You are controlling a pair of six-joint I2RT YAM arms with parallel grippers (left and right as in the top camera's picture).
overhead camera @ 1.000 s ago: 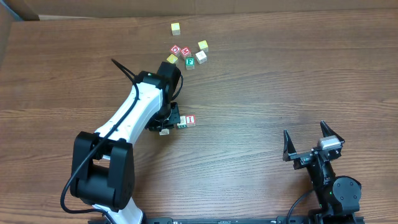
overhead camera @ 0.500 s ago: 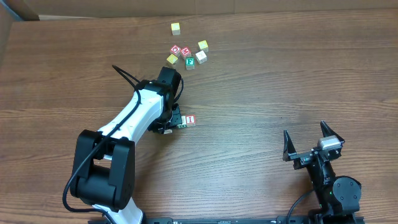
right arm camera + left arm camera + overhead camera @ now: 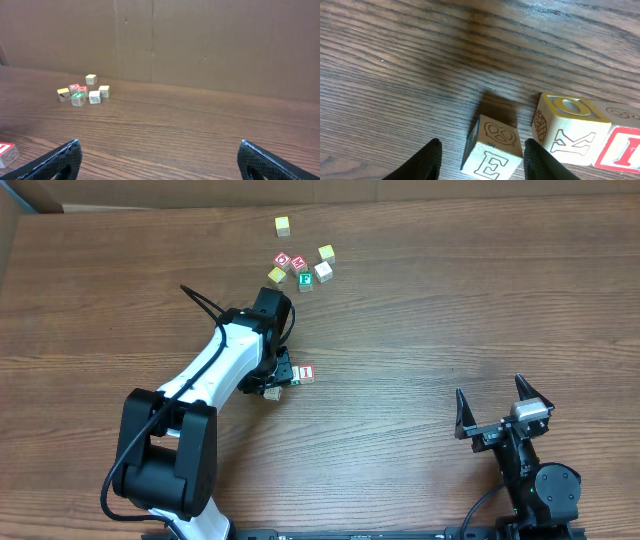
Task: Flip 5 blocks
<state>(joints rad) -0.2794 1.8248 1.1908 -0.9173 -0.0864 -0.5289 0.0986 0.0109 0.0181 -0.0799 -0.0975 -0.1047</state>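
A block with an outlined E point(image 3: 492, 155) is seen on the table point(image 3: 395, 60) between the part-spread fingers of the left gripper point(image 3: 482, 150), which has hold of nothing. The block is skewed, one corner forward and the E face toward the wrist; as a cube it has no long axis. A K block point(image 3: 570, 142) and a red I block point(image 3: 620, 152) are lined up just beside it. The right gripper point(image 3: 490, 392) is spread wide and empty, well apart.
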